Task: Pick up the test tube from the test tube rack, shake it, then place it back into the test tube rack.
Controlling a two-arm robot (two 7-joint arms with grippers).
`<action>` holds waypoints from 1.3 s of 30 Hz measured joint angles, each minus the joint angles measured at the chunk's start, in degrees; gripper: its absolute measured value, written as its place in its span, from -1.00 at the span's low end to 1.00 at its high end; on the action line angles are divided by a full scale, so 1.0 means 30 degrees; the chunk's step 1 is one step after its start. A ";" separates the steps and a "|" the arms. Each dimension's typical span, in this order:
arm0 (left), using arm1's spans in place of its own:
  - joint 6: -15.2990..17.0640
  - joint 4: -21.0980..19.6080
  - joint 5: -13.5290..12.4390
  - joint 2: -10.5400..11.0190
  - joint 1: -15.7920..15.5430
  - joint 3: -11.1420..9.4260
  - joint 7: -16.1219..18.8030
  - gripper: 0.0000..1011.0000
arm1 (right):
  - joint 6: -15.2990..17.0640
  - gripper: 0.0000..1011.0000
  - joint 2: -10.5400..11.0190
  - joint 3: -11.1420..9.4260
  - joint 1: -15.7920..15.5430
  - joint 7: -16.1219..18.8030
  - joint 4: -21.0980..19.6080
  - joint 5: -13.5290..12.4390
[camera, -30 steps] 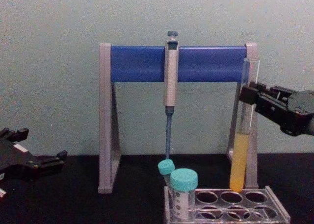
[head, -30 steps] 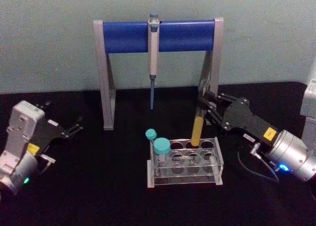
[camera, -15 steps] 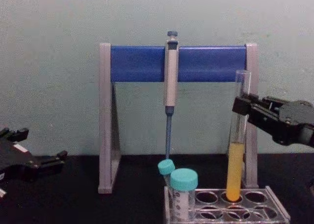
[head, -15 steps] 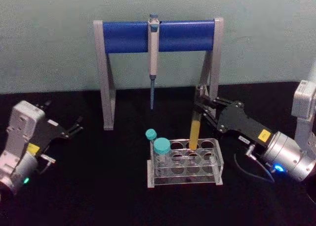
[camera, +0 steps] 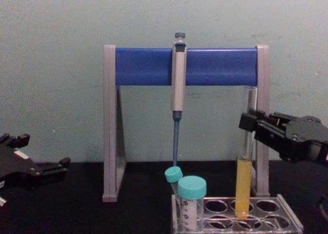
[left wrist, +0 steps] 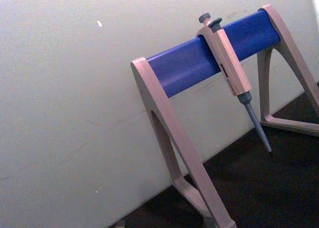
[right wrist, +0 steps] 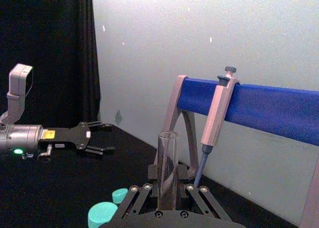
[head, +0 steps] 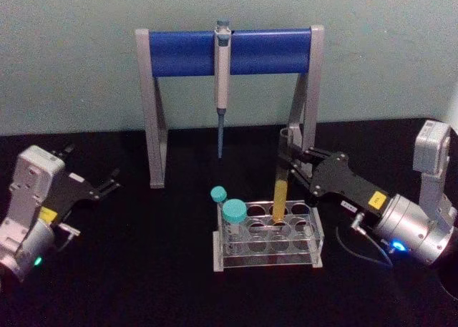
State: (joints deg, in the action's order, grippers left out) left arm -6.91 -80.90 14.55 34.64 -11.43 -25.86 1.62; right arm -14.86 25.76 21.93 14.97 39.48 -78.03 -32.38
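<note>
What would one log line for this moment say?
right gripper: shut on test tube | test tube: upright, bottom in a back-row hole of the rack | left gripper: open, parked at left

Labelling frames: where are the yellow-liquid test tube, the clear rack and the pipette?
Long clear glass test tube with yellow liquid (camera: 243,185): chest view, liquid-filled part.
Low clear plastic rack (head: 268,260): head view, front wall.
Grey pipette (camera: 178,80): chest view, body.

The test tube (head: 280,191) stands in the test tube rack's (head: 268,260) back row, capped tubes (head: 234,212) at 9 o'clock, pipette stand (head: 186,53) at 12.
</note>
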 joint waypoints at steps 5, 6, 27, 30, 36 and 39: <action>0.0000 -0.0001 0.0000 0.0000 -0.0001 -0.0001 0.0000 0.98 | 0.0051 -0.55 -0.0041 0.0081 0.0085 0.0023 0.0179 0.0077; 0.0000 -0.0001 0.0001 0.0000 -0.0001 -0.0001 0.0001 0.98 | 0.0083 -0.55 -0.0051 0.0120 0.0109 0.0022 0.0232 0.0132; 0.0000 0.0000 0.0000 0.0000 -0.0001 -0.0001 0.0000 0.98 | 0.0498 -0.55 -0.0183 0.0546 0.0566 0.0087 0.1071 0.0533; 0.0000 0.0000 0.0000 0.0000 -0.0001 -0.0001 0.0000 0.98 | 0.0565 -0.55 -0.0186 0.0600 0.0634 0.0112 0.1166 0.0565; 0.0000 0.0000 0.0000 0.0001 -0.0001 -0.0001 0.0000 0.98 | 0.0671 -0.55 -0.0194 0.0679 0.0685 0.0120 0.1245 0.0612; 0.0000 0.0000 0.0000 0.0000 -0.0001 -0.0001 0.0001 0.98 | 0.0726 -0.55 -0.0187 0.0704 0.0691 0.0117 0.1264 0.0627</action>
State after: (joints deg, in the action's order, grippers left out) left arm -6.91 -80.90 14.55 34.65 -11.43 -25.86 1.62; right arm -12.68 25.20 24.05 17.04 39.83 -74.24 -30.50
